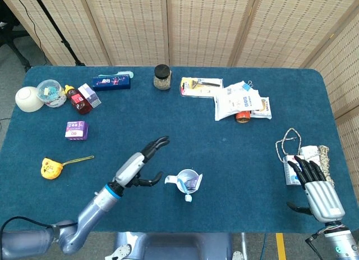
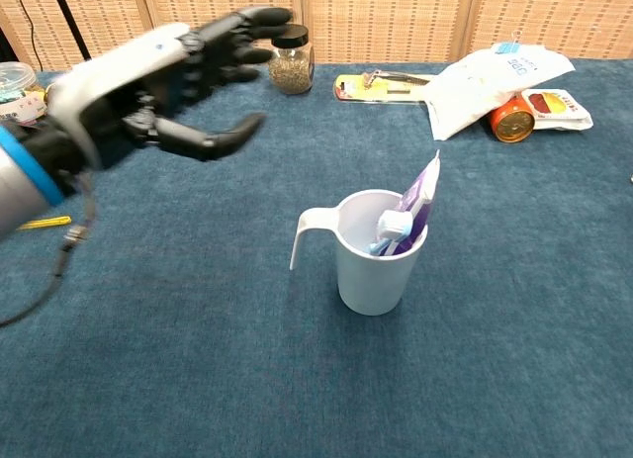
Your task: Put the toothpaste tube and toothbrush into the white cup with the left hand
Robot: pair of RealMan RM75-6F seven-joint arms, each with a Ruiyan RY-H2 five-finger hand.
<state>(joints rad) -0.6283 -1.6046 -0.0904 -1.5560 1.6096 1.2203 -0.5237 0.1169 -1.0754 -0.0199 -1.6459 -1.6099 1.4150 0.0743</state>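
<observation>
On the near part of the blue tabletop (image 2: 514, 359) stands one white cup (image 2: 371, 265), upright, its handle sticking out toward the robot's left. Inside it are one toothpaste tube (image 2: 419, 203) and one toothbrush (image 2: 390, 230). The tube is purple and white, long axis close to upright, leaning slightly to the robot's right, its flat crimped end pointing up well above the rim. The toothbrush is pale blue; its end shows just above the rim beside the tube, leaning against it, and the rest of it is hidden inside the cup, so its axis cannot be told exactly.

The left robot hand (image 2: 173, 77) hangs above the tabletop to the left of the cup, apart from it, fingers spread and holding nothing, fingertips pointing away toward the far edge. In the head view the same left robot hand (image 1: 140, 164) lies just beside the cup handle without touching it.

The right robot hand (image 1: 317, 187) sits at the near right edge, fingers straight and close together, holding nothing, next to a small carton and a cord.

Farther back lie one glass jar (image 2: 290, 57), one white packet (image 2: 485, 82) and one orange can (image 2: 514, 122).
</observation>
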